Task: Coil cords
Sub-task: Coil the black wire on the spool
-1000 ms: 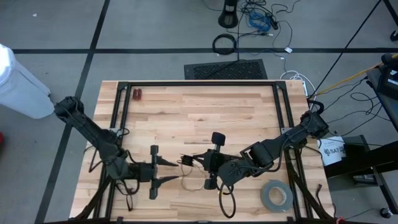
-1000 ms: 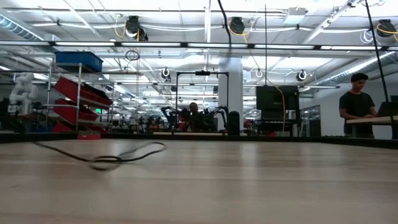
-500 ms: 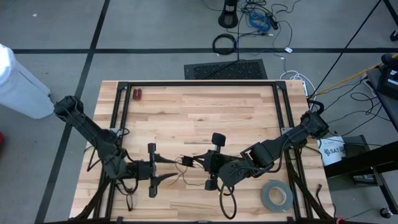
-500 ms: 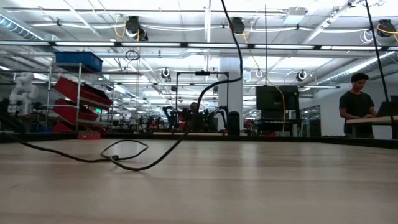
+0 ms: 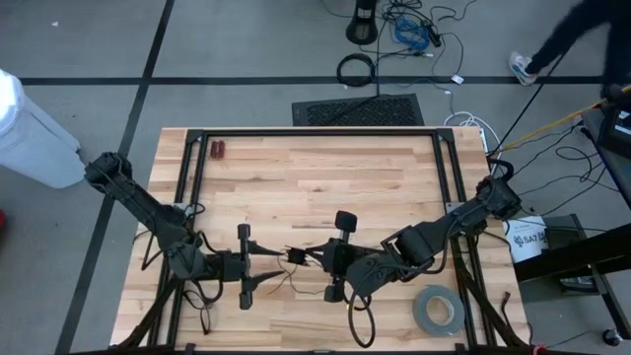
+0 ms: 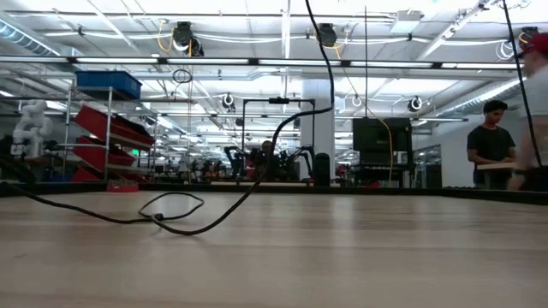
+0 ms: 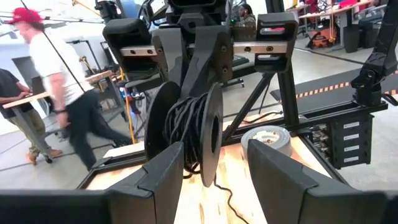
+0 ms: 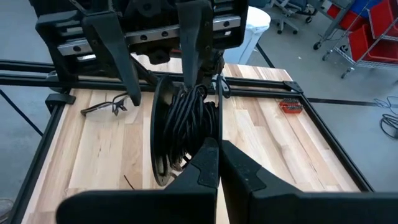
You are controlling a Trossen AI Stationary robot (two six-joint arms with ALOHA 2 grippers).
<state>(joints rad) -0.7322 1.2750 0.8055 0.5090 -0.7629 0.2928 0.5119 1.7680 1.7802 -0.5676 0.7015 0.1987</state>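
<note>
1. The cord (image 5: 295,256) is thin, black and wiry, wound on a flat-flanged spool between both grippers, at 6 o'clock above the pale plank table (image 5: 315,168).
2. Left gripper (image 5: 264,268) stands about half open.
3. Right gripper (image 5: 308,258) is pinched tight (fingertips meeting at the spool).
4. A matte grey tape roll (image 5: 438,310) lies at 5 o'clock.

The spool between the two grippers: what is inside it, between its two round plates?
Thin black cord is wound between the spool's plates. The core under the windings is hidden.
</note>
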